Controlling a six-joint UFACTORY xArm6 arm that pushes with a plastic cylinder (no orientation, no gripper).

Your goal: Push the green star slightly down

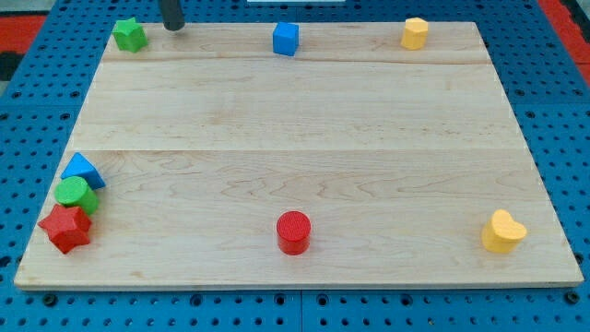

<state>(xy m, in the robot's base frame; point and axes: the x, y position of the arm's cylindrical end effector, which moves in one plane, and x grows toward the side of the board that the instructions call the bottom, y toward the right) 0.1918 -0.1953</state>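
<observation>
Board: you see a pale wooden board [304,148] of glued planks filling most of the view; it lies on a blue perforated table [28,92]; no trays or containers show, the blocks sit straight on the wood.
Rod: the dark rod comes in from the view's top edge; my tip [172,28] rests at the board's top edge, just right of the green star and apart from it; there is no claw on this arm, so nothing is open, closed or held; the tip touches no block.
Green star: green star [130,35] in the board's top-left corner, lying flat; its points are too small for you to read a heading, and no long axis can be made out.
Lower-left cluster: red star [65,228] at the bottom-left corner; green cylinder [75,195] touching it just above; blue triangular block [83,171] touching the cylinder's upper side.
Red cylinder: red cylinder [293,231] upright near the bottom edge, about mid-width, alone.
Yellow heart: yellow heart [503,231] near the bottom-right corner, alone.
Blue cube: blue cube [286,39] at the top edge, mid-width.
Yellow block: yellow block [415,33] at the top edge toward the right; exact shape unclear.
</observation>
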